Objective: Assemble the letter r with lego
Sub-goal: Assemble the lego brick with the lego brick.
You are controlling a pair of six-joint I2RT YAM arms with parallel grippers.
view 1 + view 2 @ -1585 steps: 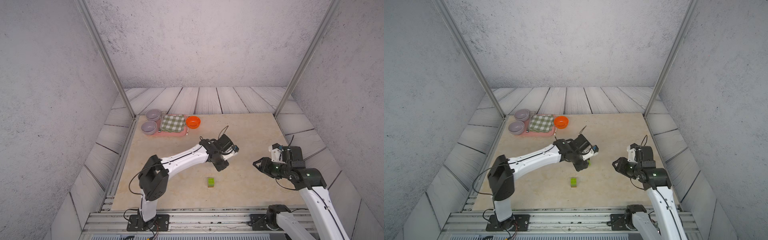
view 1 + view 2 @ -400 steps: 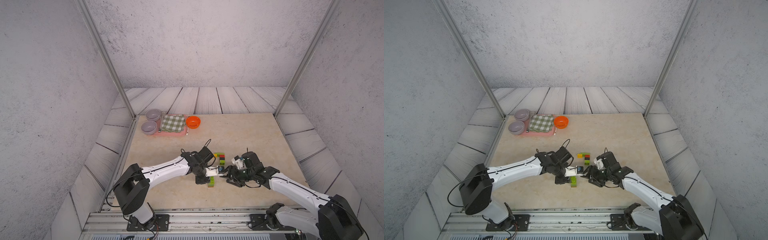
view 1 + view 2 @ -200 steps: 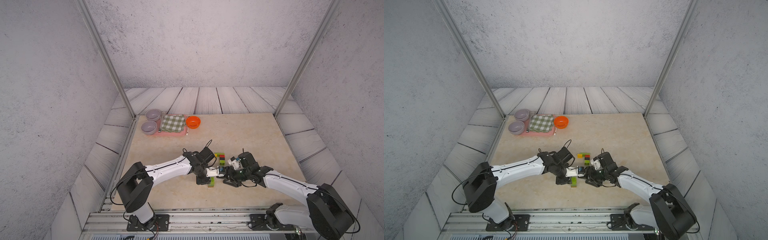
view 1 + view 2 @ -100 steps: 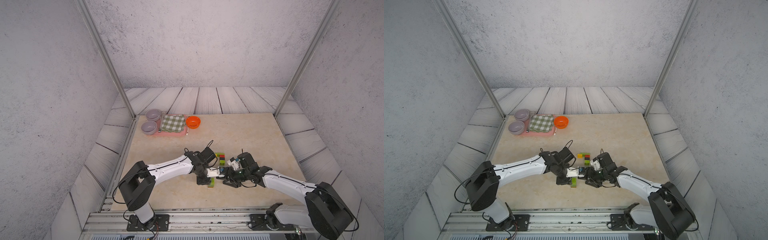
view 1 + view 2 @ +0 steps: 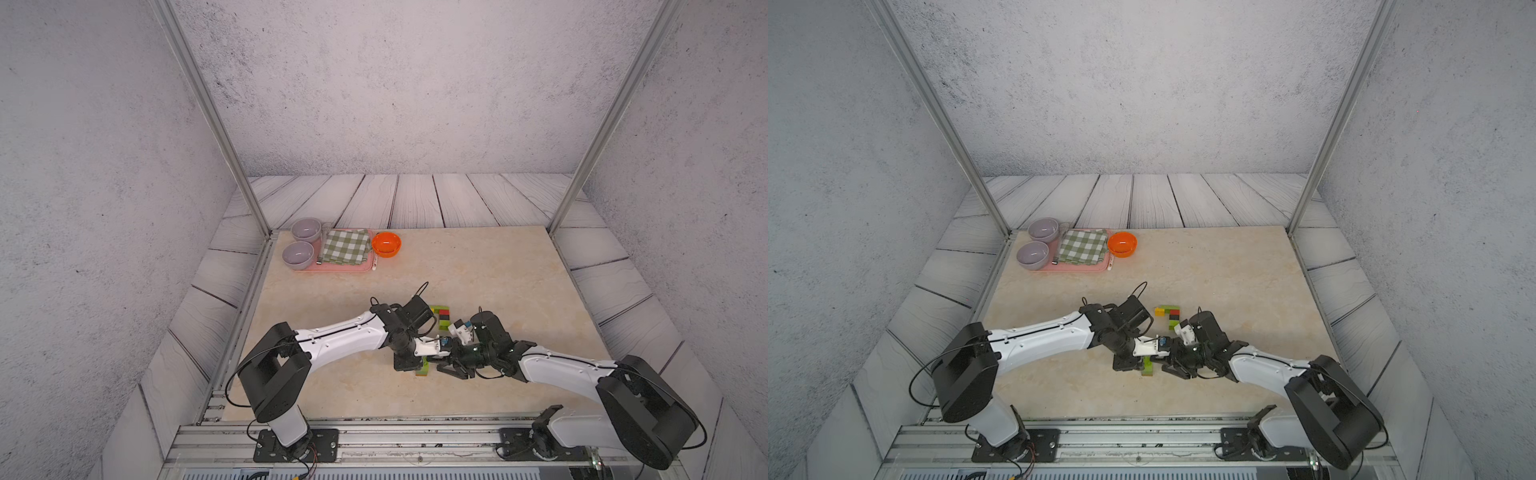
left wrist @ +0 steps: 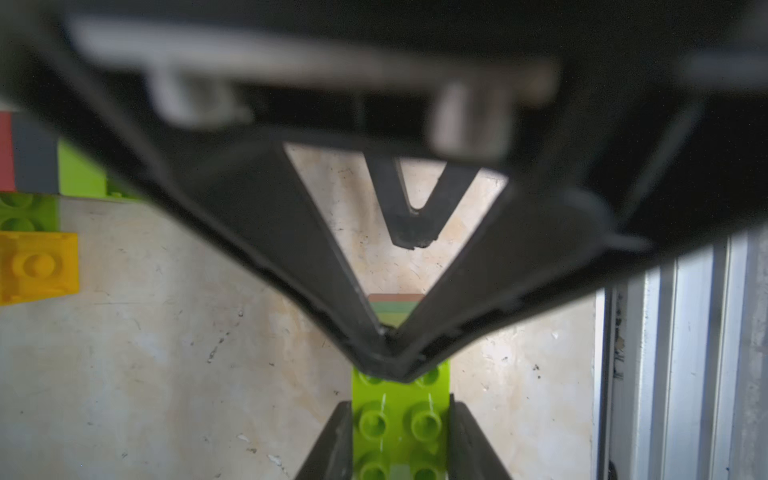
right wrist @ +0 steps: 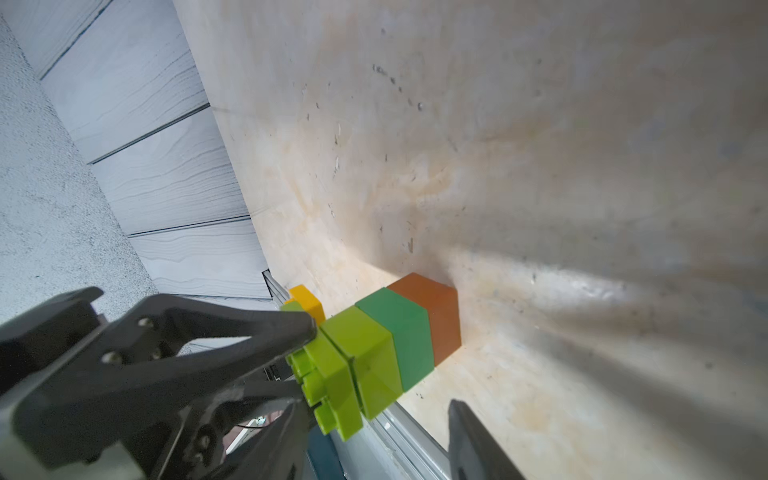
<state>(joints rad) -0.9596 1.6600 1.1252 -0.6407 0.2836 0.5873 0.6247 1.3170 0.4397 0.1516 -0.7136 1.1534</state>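
Lego stack (image 5: 423,369) sits lower centre in a top view. Left gripper (image 6: 390,368) closed on the sides of its top brick. Right gripper (image 5: 448,369) fingers (image 6: 332,444) are open just short of it. Press straight down and brace the sides squarely.

You face grey speckled walls (image 5: 374,83) on three sides. Pale wooden planks (image 5: 415,199) surround your beige table (image 5: 478,270), with two metal posts (image 5: 212,118) at its far corners.

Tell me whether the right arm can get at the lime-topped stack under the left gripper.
Probably yes. The right gripper has its open fingers just to one side of the lime-topped stack, whose lower flanks are bare. The left gripper is closed on the sides of the top brick.
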